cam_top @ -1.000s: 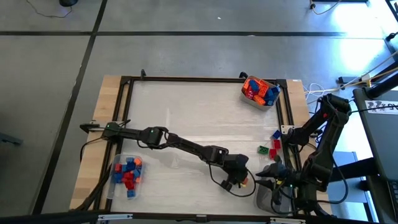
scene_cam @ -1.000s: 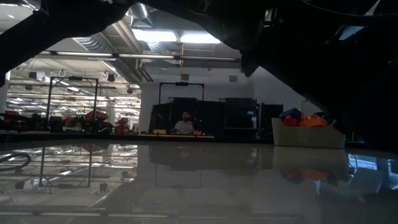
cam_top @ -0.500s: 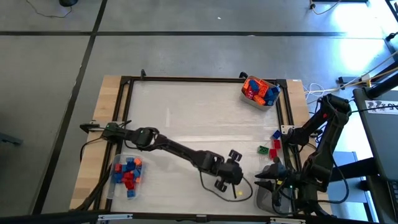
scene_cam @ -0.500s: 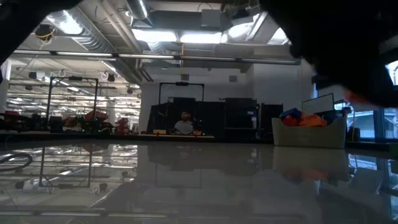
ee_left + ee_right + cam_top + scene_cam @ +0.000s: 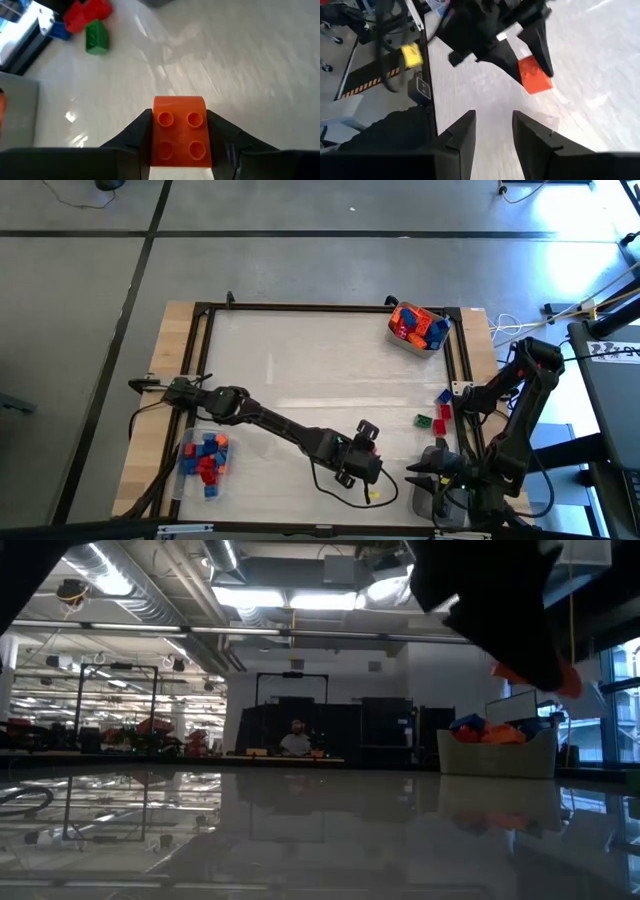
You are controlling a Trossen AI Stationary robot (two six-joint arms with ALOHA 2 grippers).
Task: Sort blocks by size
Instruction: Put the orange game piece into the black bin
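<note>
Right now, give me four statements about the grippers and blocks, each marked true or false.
1. The left gripper is clamped on an orange block. True.
2. The right gripper holds a blue block. False: nothing sits between its open fingers.
3. A green block lies on the table beside red ones. True.
4. The tub at the table's far right corner is empty. False: it holds orange and blue blocks.

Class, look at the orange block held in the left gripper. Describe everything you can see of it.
The orange block is a small glossy plastic brick with four round studs in a square on the face towards the wrist camera. It is clamped between the two dark fingers of the left gripper, one on each side, and held clear of the pale table. The right wrist view shows it from the side.
</note>
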